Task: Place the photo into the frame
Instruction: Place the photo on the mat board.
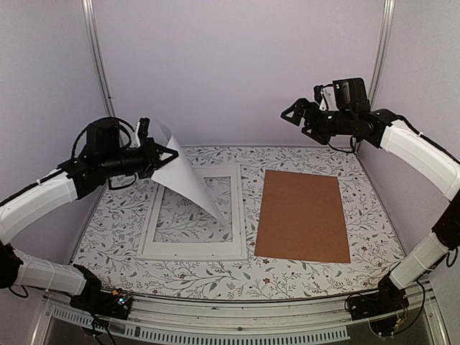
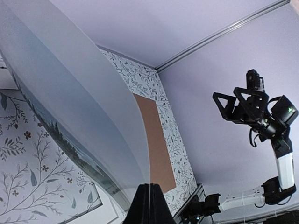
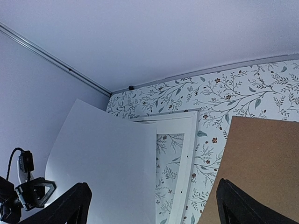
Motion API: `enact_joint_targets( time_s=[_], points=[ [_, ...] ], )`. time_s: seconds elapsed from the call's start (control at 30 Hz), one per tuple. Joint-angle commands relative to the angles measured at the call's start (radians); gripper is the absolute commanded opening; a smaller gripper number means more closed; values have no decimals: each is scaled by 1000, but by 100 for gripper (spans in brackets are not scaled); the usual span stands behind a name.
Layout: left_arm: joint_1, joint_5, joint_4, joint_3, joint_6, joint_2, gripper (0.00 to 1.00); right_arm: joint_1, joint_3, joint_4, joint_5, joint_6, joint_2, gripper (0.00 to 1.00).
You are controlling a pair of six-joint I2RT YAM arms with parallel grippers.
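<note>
Photo [image 1: 183, 180] is hanging in the air, white back up, curling so its lower corner is drooping over the frame [image 1: 194, 251], lying flat on the table [image 1: 215, 277] left of centre. L gripper [image 1: 164, 153] is pinching the photo's upper edge, fingers pressed together on it. Brown backing board [image 1: 302, 215] is lying just right of the frame. R gripper [image 1: 302, 118] is hovering high at far right, jaws spread, holding nothing. Step, prob.: carrying photo over frame. Next move is calling for lowering it flat, edges squared w/ the opening, R gripper maybe steadying the free corner.
</note>
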Motion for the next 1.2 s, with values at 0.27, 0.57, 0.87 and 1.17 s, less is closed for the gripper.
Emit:
enact_joint_targets(
  time_s=[0.27, 0.57, 0.87, 1.17],
  points=[
    [-89, 81, 32, 330, 77, 213, 0, -37, -22, 11, -15, 0, 5, 97],
    [-155, 52, 6, 358, 135, 232, 0, -85, -51, 12, -25, 1, -29, 97],
    [-128, -98, 19, 37, 62, 138, 0, -85, -79, 27, -41, 8, -20, 97],
    [-82, -134, 67, -227, -7, 112, 0, -85, -98, 37, -51, 12, -16, 97]
  ],
)
